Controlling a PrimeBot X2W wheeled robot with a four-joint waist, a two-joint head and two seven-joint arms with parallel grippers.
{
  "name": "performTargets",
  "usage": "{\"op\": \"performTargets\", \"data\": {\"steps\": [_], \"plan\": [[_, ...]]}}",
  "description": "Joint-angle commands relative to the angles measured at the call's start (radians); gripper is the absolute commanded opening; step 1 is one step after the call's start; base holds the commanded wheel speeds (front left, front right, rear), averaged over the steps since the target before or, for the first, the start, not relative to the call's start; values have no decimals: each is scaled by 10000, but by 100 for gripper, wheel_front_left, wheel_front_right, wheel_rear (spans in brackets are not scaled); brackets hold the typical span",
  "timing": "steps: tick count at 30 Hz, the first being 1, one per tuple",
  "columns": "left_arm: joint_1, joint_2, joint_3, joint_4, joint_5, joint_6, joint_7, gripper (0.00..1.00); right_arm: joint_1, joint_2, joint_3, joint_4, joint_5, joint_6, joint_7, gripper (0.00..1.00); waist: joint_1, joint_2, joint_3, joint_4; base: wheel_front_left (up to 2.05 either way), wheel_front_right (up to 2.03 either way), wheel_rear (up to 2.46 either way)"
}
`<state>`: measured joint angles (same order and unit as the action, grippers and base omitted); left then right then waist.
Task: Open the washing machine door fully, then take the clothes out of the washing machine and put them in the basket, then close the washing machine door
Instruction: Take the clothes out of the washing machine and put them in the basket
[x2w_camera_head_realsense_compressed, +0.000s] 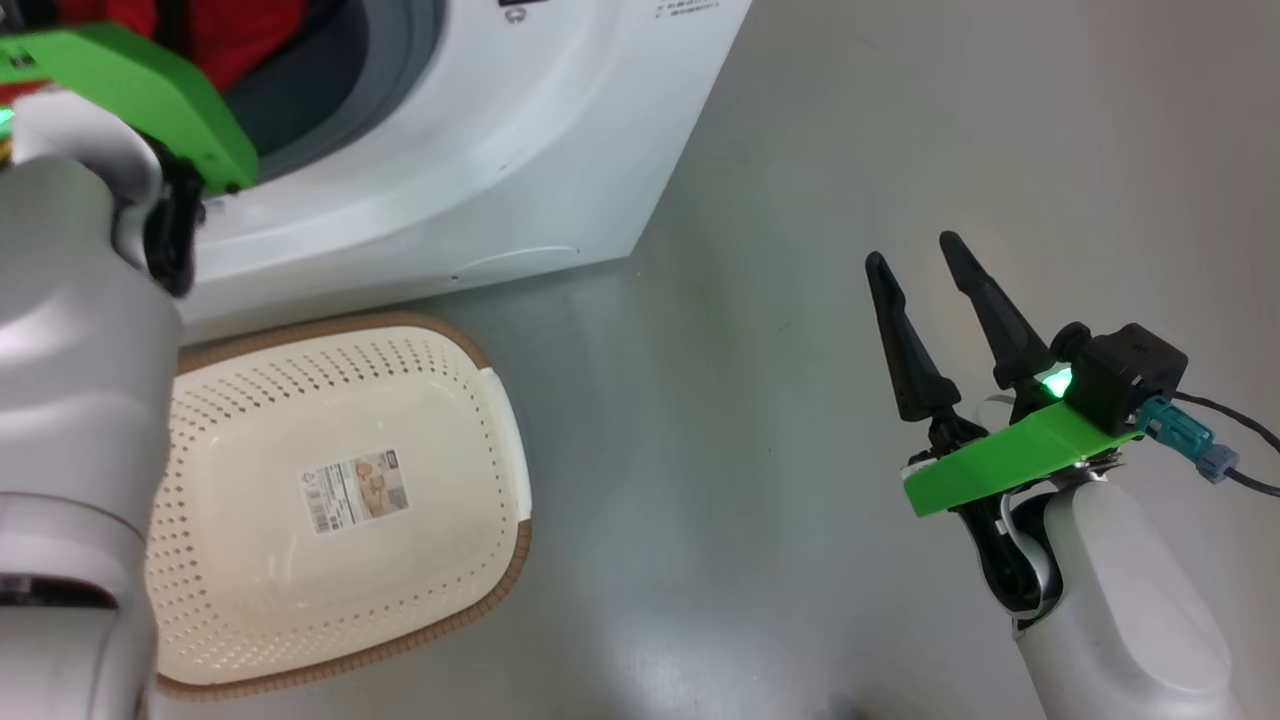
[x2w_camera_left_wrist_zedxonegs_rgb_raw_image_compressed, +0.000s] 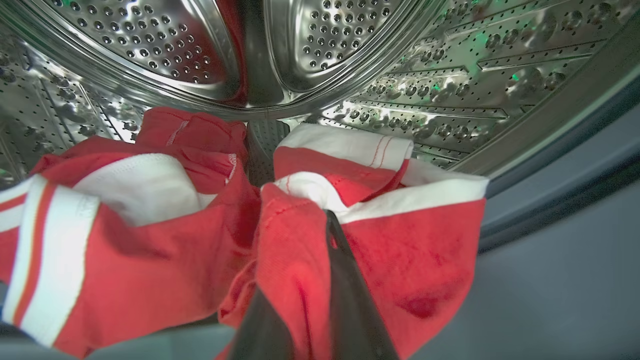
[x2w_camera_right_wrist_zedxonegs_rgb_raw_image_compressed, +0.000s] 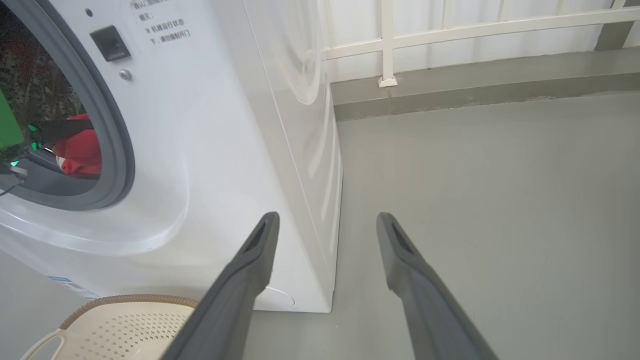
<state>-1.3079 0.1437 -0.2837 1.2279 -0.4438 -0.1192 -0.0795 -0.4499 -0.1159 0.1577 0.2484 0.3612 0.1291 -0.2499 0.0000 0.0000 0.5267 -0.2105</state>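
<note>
Clothes (x2w_camera_left_wrist_zedxonegs_rgb_raw_image_compressed: 150, 250), bright red fabric garments with white stripes and white panels: lying bunched on the bottom of the perforated steel drum (x2w_camera_left_wrist_zedxonegs_rgb_raw_image_compressed: 450, 75), just inside the mouth of the big white front-loading washing machine (x2w_camera_head_realsense_compressed: 480, 150). None are lying in the basket yet, so I am judging the unloading step as only beginning.

Left tool (x2w_camera_left_wrist_zedxonegs_rgb_raw_image_compressed: 312, 240), two long dark fingers: reaching into the drum and pinching a fold of the clothes, with red cloth bulging on both sides of the one finger I am seeing plainly. I am reading the jaws as nearly together with fabric between them. The low, forward hold is suiting a pull outward over the grey rubber gasket (x2w_camera_right_wrist_zedxonegs_rgb_raw_image_compressed: 124, 150).

Right tool (x2w_camera_head_realsense_compressed: 912, 250), same pattern: hanging over the grey floor (x2w_camera_head_realsense_compressed: 760, 450) well to the right of the machine, fingers spread wide and holding nothing. Parked there, in my judgement, to leave the opening free for the other arm.

Basket (x2w_camera_head_realsense_compressed: 470, 480), small cream-white perforated plastic with a brown woven-look rim: sitting on the floor just in front of the machine, below the opening, with a paper label (x2w_camera_head_realsense_compressed: 355, 490) showing on its bottom. That placing is making the carry short.

Risk noted: the bundle is looking like more than one garment, so part may be slipping free during the pull.
</note>
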Motion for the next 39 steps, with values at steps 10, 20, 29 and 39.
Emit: {"op": "performTargets", "data": {"steps": [10, 20, 29, 39], "plan": [[994, 25, -433, -641, -313, -110, -921, 0, 541, -125, 239, -97, 95, 16, -118, 100, 0, 0, -1008, 424, 0, 0, 0], [2228, 218, -1182, -2071, -857, -113, -1400, 0, 761, -262, 204, 52, 189, 16, -118, 100, 0, 0, -1888, 960, 0, 0, 0], [3630, 390, -1399, -3590, -1023, -80, -1609, 0, 1100, -431, 232, 167, 310, 16, -118, 100, 0, 0, -2742, 1468, 0, 0, 0], [5711, 1034, -1544, -6726, -898, 671, -1425, 0, 1431, -548, 235, 261, 364, 16, -118, 100, 0, 0, -3365, 1905, 0, 0, 0]]}}
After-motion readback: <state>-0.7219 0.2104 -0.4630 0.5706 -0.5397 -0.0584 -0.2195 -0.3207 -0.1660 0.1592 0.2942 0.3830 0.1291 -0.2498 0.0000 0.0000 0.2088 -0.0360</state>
